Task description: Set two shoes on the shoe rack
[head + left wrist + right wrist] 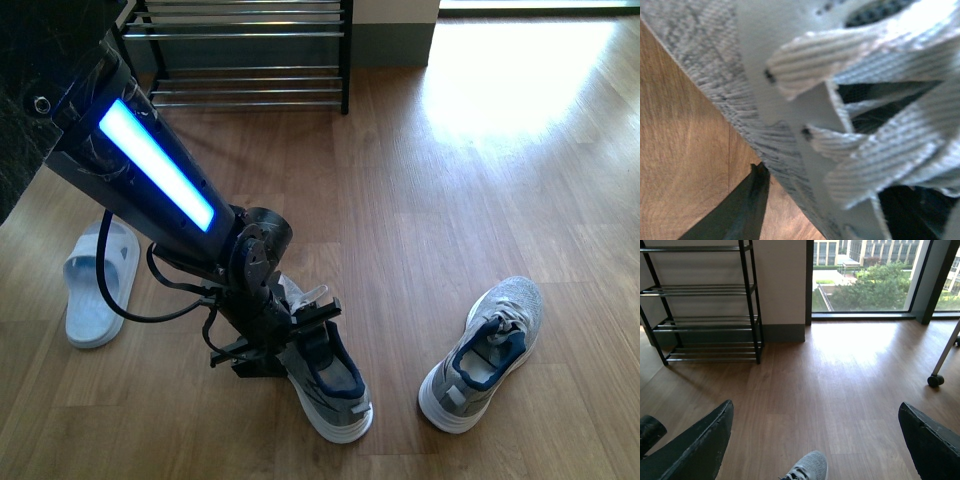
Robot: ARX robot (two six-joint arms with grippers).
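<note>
Front view: left jaws are set astride one shoe's side wall by its laces; grip can't be told. Right jaws are spread wide, empty; 2nd shoe (807, 466) is seen betw. them, rack (705, 330) beyond.

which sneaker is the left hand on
The sneaker nearer the white slide: the left hand is down at its laces. The other sneaker sits apart on the right, untouched.

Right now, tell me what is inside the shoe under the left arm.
In the shoe, the heel end shows navy lining and a grey insole, and one black finger of the left gripper is in the opening too. The left gripper covers the toe end, so that part is unseen.
</note>
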